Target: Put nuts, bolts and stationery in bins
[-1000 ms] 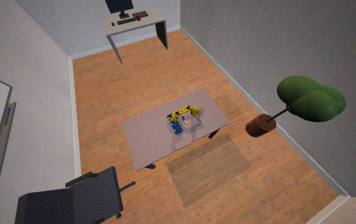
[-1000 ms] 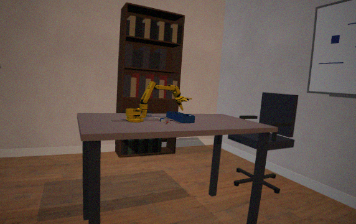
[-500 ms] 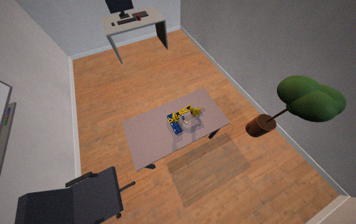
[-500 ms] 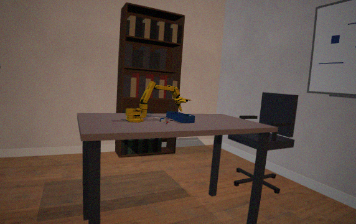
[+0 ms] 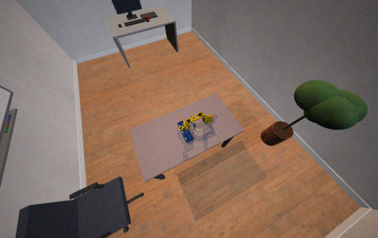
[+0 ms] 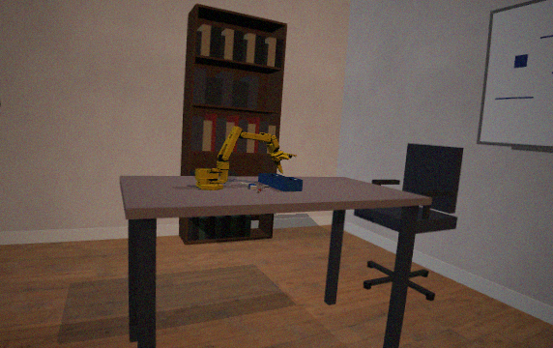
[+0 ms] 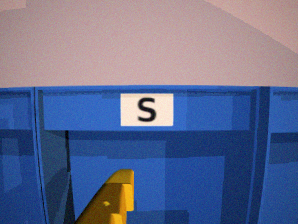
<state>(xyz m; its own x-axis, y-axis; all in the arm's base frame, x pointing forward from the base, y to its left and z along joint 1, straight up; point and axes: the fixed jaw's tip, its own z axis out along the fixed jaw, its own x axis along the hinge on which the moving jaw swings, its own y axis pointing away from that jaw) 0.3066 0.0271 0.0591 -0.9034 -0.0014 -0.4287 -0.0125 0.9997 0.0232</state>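
Note:
My gripper (image 5: 184, 127) (image 6: 288, 164) is open and empty above the row of joined blue bins (image 5: 189, 139) (image 6: 292, 186). In the wrist view one yellow jaw (image 7: 119, 195) hangs over the bin marked S (image 7: 210, 111), whose inside shows no thing in the visible part. Parts of the neighbouring bins show on both sides, without readable labels. The bin marked A cannot be told. Between the arm's base and the bins lie a small blue thing (image 5: 194, 124) (image 6: 252, 186), a small whitish thing (image 5: 197, 129) and a small reddish thing (image 6: 259, 190), too small to identify.
The arm's base (image 5: 207, 119) (image 6: 209, 179) stands on the table (image 5: 156, 142) (image 6: 160, 199), on the other side of the small things from the bins. The dividing walls (image 7: 263, 150) of the bins stand up near the jaw.

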